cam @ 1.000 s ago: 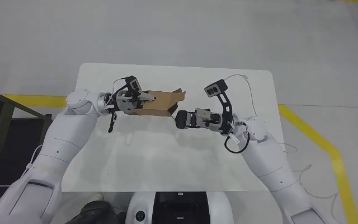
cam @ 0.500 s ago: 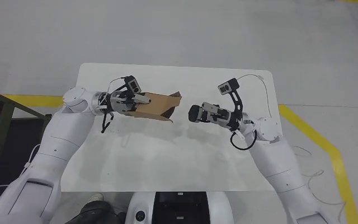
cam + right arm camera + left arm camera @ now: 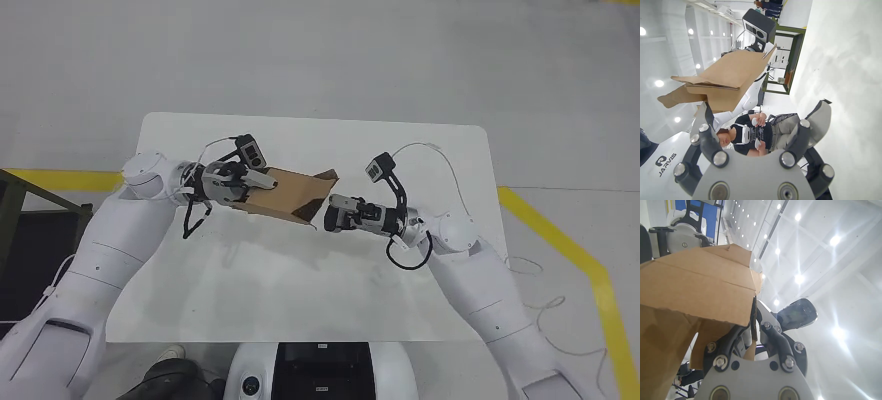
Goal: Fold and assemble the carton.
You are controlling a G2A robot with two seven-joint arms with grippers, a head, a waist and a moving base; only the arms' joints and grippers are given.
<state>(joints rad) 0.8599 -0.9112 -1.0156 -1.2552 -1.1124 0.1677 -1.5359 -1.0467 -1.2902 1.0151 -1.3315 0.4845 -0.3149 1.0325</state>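
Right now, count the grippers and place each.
2. The left gripper grips one end of the carton above the table; the right gripper, open, is at the carton's other end.

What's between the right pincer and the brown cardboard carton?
Nothing: in the top view the open right pincer sits right beside one end of the brown cardboard carton, no object between them.

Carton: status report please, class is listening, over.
Left gripper shut on carton, held above table. Right gripper open beside its flap end. No obstruction between them.
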